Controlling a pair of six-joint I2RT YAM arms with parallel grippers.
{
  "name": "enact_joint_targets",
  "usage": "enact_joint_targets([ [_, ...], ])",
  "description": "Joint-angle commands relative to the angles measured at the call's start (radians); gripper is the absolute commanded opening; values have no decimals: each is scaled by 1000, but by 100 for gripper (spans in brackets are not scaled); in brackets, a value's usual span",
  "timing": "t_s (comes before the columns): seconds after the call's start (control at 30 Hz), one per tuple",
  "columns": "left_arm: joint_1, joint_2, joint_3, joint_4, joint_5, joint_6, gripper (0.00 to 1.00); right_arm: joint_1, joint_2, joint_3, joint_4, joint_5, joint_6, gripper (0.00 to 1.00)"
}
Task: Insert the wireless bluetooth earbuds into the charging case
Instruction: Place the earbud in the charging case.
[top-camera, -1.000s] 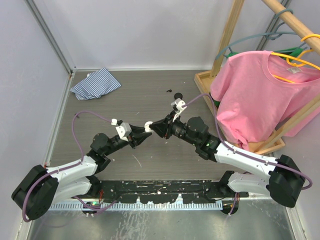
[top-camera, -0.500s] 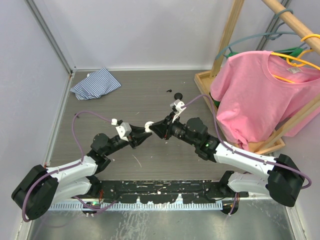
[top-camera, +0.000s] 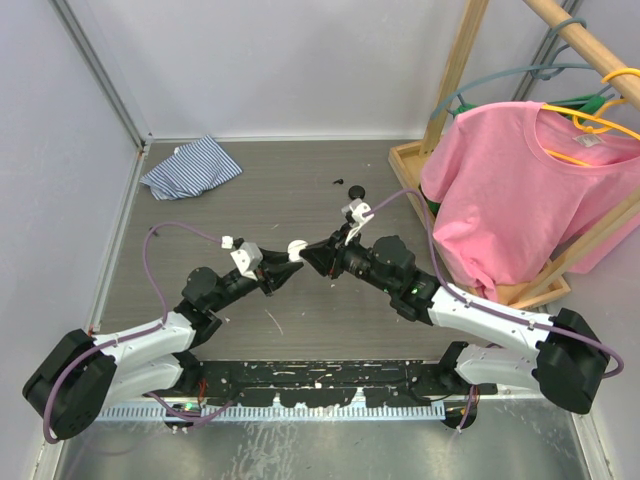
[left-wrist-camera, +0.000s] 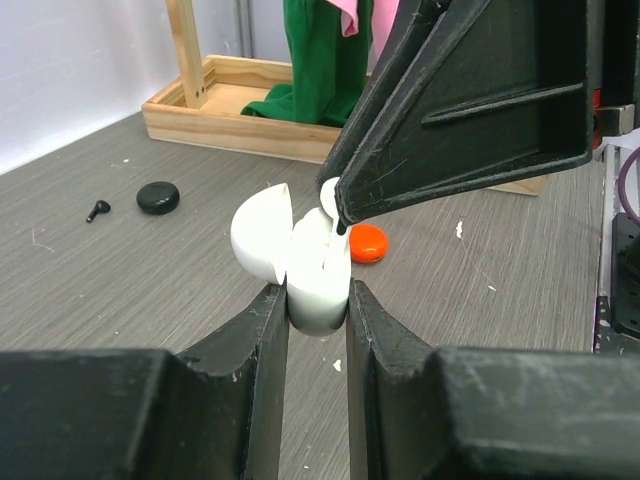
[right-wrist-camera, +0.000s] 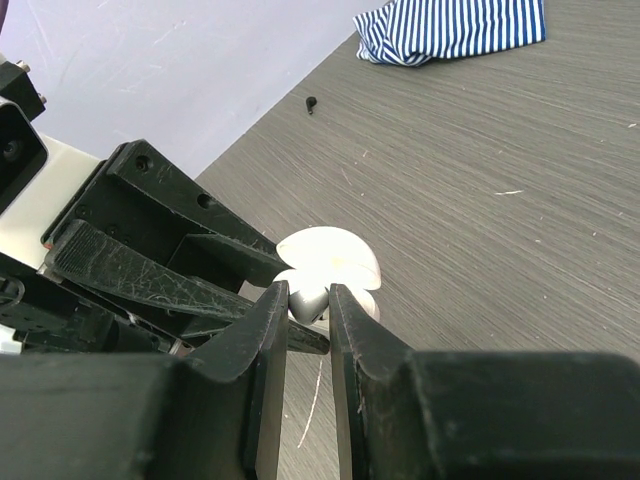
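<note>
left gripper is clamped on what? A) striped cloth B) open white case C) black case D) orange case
B: the left gripper pinches the white case, its lid flipped open; the black case and orange case lie untouched on the table behind it.

Grey wood-grain table (top-camera: 300, 190) — striped cloth (top-camera: 191, 167), black round case (left-wrist-camera: 158, 197) near black earbud (left-wrist-camera: 97, 210), orange case (left-wrist-camera: 367, 242), wooden rack base (left-wrist-camera: 235, 125)

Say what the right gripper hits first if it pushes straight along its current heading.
The open white charging case, clamped in the left gripper. The right gripper points into its mouth, and the white earbud at its tips looks already at the opening, though depth is unclear.
</note>
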Motion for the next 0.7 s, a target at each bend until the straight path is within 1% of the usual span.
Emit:
enact_joint_targets([
  [0.0,2,-15,23,96,-32,16,0,18,-17,27,-45,27,-9,20],
  [0.3,4,-33,-2,105,-28,33,0,34,6,62,-113,80,13,20],
  [0.67,3,-75,-26,57,-66,38,0,59,28,98,-161,105,25,26],
])
